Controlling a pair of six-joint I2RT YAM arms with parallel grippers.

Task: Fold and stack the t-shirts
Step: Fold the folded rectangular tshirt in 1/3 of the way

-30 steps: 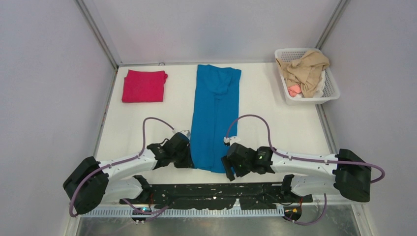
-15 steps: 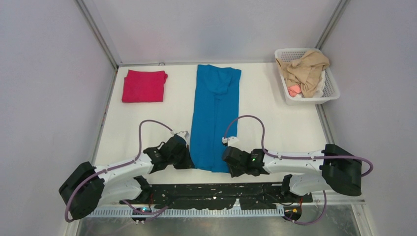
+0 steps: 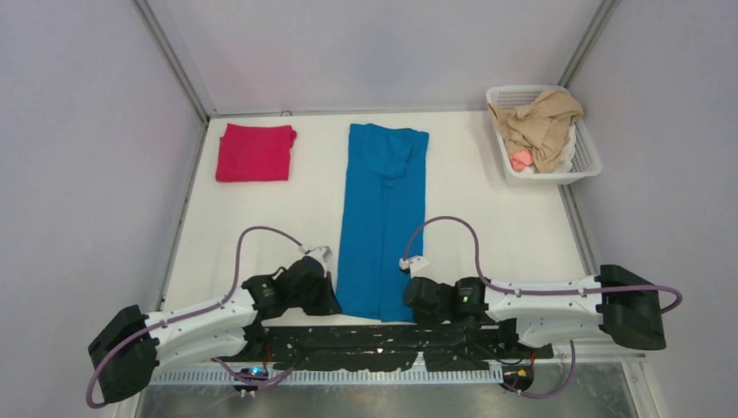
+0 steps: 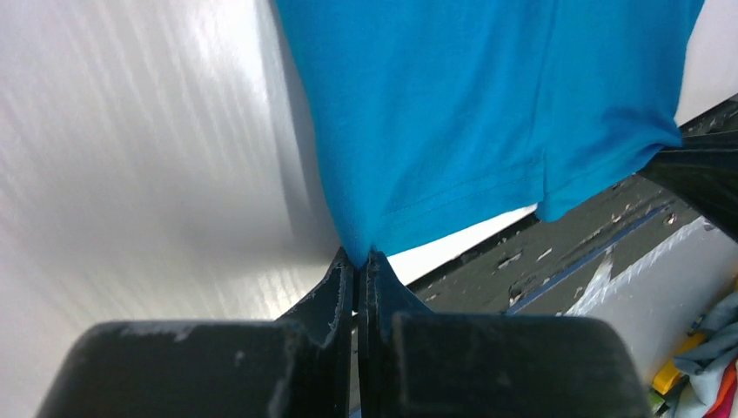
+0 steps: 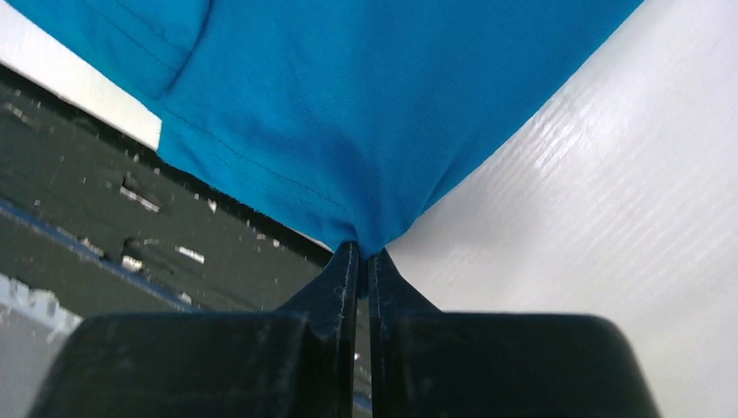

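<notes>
White table (image 3: 496,235): your right gripper (image 5: 361,251) just clamped the blue t-shirt (image 3: 383,218) at its near hem corner; left gripper (image 4: 359,257) already pinches the other. You can probably fold now.

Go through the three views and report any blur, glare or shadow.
Top external: even, diffuse light, sharp, faint shadows only. Left wrist: white table smeared into bright streaks, a soft shadow beside the blue t-shirt, left fingers dark and soft. Right wrist: shirt stitching fairly crisp, table sheen at right, right fingers underexposed.
</notes>
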